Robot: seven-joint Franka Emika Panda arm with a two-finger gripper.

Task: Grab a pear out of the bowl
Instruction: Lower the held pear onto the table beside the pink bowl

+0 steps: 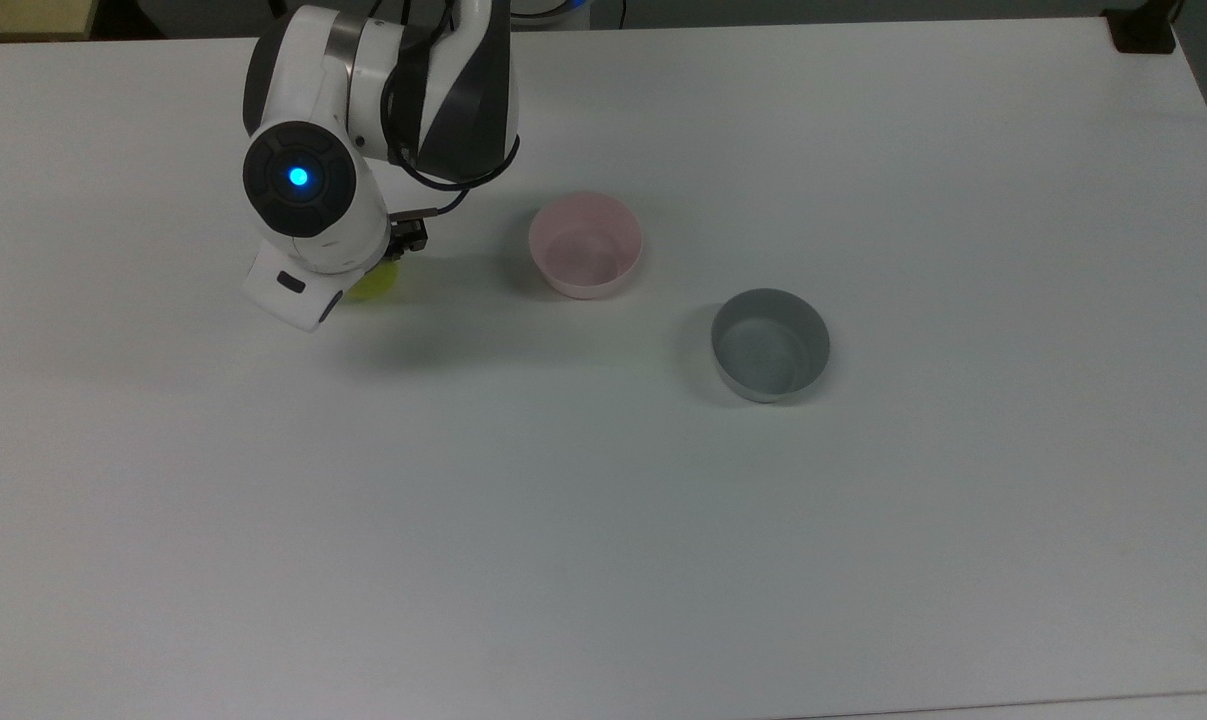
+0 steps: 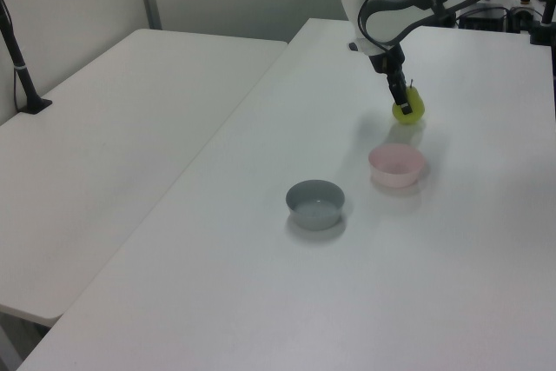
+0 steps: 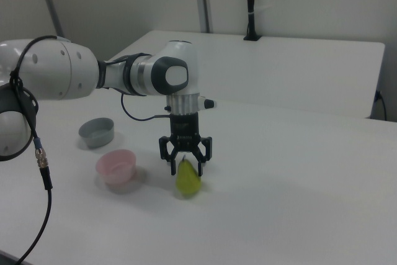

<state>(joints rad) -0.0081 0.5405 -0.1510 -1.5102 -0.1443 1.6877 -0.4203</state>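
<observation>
In the right view we see the white Franka arm reach down at centre frame, its black two-finger gripper (image 3: 186, 164) pointing down at a tilt over a small yellow-green rounded pear (image 3: 188, 179) that sits on the white surface (image 3: 291, 203). The fingers stand a little apart on either side of the pear's narrow top; we cannot tell whether they press on it or stand just clear. The pear's base appears to rest on the surface, with a soft shadow under it.

The small round pale pink bowl (image 3: 116, 169) stands near the pear, toward the right view's left, apart from it and holding nothing we can see. A grey round bowl (image 3: 97, 132) of similar size sits farther back and to the left in the same frame.

In the top view we find the pear (image 1: 375, 283) in the upper left of the frame, mostly covered by the arm's white wrist, with only a yellow-green edge peeking out. The pink bowl (image 1: 585, 245) lies to its right, and the grey bowl (image 1: 770, 344) lower and farther right, near the middle of the frame.

In the left view the gripper (image 2: 403, 105) and pear (image 2: 410, 110) appear in the upper right, beyond the pink bowl (image 2: 396, 165), with the grey bowl (image 2: 315, 204) nearer the frame's centre.
</observation>
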